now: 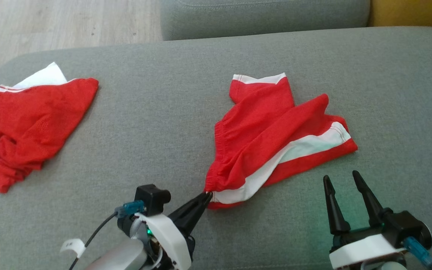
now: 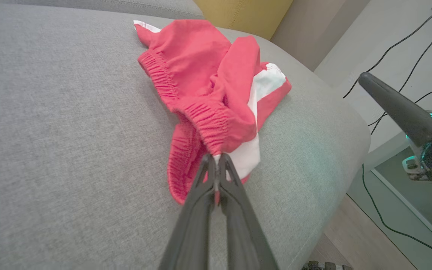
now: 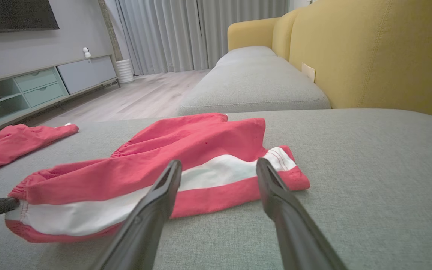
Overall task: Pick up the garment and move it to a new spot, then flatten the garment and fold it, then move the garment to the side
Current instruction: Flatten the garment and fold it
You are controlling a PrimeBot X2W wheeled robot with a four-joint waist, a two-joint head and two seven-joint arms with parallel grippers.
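"Starting with the biggest thing, what carries it all?"

"One broad grey sofa cushion, soft and level, so cloth lies wherever it is laid."

"How many garments?"

"Two, both red with white trim. The garment being worked on lies rumpled near the middle of the cushion, a little to the robot's right. A second red garment sits well apart by the left edge, I judge set out of the way."

"And the end effectors?"

"Two as well. The left end effector is clenched on a corner of the garment's elastic waistband, low against the cushion. A corner hold makes sense: lifted from there, the fabric should hang open rather than bunch."

"The right one?"

"The right end effector is released, fingers spread wide, just short of the white stripe and touching nothing. It looks placed to take the other end so the pair can stretch the cloth."

"Progress?"

"Early, I'd say: gripped, not yet lifted or flattened"
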